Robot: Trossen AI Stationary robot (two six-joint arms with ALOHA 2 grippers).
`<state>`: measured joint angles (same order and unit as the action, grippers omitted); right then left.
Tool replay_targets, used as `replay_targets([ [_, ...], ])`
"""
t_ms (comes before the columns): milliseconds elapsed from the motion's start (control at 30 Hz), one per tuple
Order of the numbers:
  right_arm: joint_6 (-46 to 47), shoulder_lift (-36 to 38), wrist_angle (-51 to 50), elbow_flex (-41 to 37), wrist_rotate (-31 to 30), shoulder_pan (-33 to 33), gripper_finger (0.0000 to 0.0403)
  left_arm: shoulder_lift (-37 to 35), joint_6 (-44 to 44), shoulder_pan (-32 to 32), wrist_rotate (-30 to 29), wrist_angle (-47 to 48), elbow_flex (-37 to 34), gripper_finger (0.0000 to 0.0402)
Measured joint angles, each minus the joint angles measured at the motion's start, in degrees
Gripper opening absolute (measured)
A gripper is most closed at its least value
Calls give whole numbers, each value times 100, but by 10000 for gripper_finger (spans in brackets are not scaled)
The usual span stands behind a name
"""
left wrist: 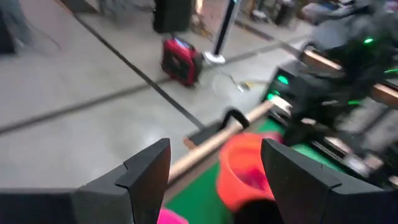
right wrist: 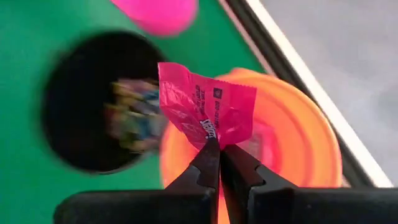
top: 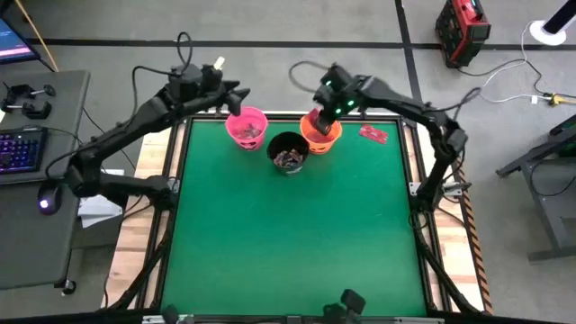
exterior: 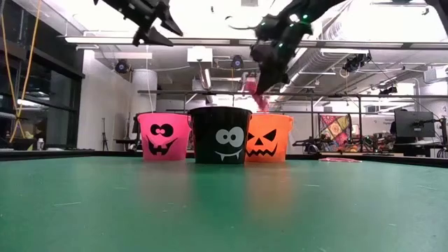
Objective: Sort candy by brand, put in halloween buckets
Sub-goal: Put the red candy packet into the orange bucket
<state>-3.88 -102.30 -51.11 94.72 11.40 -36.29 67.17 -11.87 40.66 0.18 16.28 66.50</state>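
My right gripper is pinching a red packet by its edge above the orange bucket — thin grip, and the black bucket is touching on the left, so it risks slipping there. Left gripper is hanging wide, empty, over the pink bucket.

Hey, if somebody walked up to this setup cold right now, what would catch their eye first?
Probably the three Halloween buckets clustered at the table's far edge: pink bucket, black bucket in front, orange bucket. Next, the right hand above the orange bucket, shut on a red candy packet. The left hand hangs open by the pink bucket, and one more red packet lies right of the orange one.
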Motion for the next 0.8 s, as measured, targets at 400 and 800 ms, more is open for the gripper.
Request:
replay_targets([
  [400, 1336, -581, -304, 9, -1000, 237, 44, -1591, -73, -413, 811, 1816, -203, 241],
  [800, 1816, -574, -1834, 994, -2391, -141, 243, -2513, -846, -514, 784, 1401, -1093, 241],
])
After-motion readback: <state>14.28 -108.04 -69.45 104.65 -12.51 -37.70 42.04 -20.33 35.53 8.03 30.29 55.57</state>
